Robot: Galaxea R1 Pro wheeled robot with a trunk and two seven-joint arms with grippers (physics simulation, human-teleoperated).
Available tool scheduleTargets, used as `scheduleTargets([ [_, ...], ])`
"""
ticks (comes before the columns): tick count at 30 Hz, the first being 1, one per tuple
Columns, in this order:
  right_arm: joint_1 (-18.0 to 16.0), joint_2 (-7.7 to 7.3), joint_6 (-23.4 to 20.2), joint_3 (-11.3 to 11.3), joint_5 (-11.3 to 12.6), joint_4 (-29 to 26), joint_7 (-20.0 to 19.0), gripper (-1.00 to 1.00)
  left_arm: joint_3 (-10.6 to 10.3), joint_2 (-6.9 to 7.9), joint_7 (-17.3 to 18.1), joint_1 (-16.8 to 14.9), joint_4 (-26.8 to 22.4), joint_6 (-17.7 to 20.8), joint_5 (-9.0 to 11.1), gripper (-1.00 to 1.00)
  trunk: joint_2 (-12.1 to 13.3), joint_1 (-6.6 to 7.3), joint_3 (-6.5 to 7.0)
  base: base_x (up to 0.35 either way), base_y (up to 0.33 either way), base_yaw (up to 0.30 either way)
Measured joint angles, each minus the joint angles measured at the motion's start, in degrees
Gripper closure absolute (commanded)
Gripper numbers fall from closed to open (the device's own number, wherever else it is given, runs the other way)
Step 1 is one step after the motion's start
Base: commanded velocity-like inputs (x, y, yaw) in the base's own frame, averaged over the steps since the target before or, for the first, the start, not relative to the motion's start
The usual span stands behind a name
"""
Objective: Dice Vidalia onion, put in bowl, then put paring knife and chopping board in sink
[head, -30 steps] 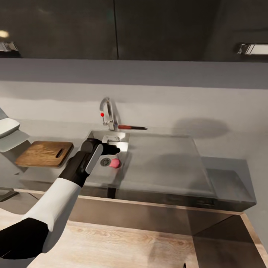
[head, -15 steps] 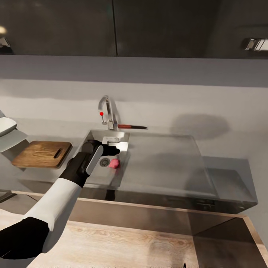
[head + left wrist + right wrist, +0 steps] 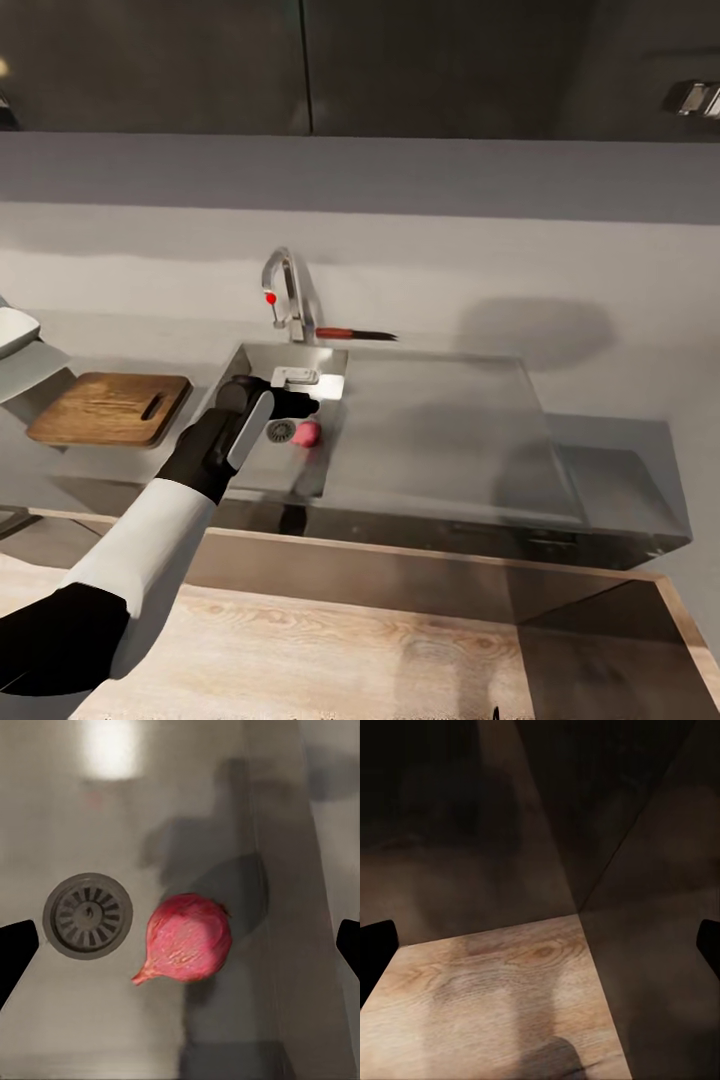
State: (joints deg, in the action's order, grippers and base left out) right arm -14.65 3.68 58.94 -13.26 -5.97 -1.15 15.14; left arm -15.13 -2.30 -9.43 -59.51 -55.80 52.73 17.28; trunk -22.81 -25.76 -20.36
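The pinkish-red Vidalia onion [image 3: 308,432] lies on the floor of the steel sink [image 3: 236,380] beside the round drain [image 3: 282,431]. My left gripper [image 3: 303,405] hangs open just above it. In the left wrist view the onion [image 3: 187,941] sits between the two dark fingertips [image 3: 15,952], untouched, with the left gripper [image 3: 182,949] spread wide. The paring knife [image 3: 355,333] lies behind the sink by the faucet [image 3: 285,298]. To the left, the chopping board [image 3: 110,408] rests on the countertop [image 3: 615,470]. A white bowl [image 3: 14,332] is cut off at the left edge. My right gripper [image 3: 540,945] is open and holds nothing.
The sink's flat drainboard [image 3: 435,430] stretches right of the basin. Dark wall cabinets [image 3: 300,60] hang overhead. A pale wooden surface [image 3: 330,650] lies between me and the counter front; the right wrist view faces that wood [image 3: 487,997] and a dark panel.
The whole head view has shifted a little, so the camera moved. My left gripper stays open over the basin and has edged slightly closer to the onion.
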Motion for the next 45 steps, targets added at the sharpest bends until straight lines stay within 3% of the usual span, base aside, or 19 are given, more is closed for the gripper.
scheduleTargets([
  [26,0.00,0.00,-0.04,0.00,0.00,0.00,0.00,-1.00,-0.08,-0.01,0.06,0.05,1.87,-0.79,0.05,-1.00,0.00,0.00,-2.38,0.000,0.000,0.000],
  [45,0.00,0.00,0.00,0.00,0.00,0.00,0.00,-1.00,-0.15,-0.01,0.06,0.05,2.48,-0.87,0.05,-1.00,0.00,0.00,-4.13,0.095,0.000,0.000],
])
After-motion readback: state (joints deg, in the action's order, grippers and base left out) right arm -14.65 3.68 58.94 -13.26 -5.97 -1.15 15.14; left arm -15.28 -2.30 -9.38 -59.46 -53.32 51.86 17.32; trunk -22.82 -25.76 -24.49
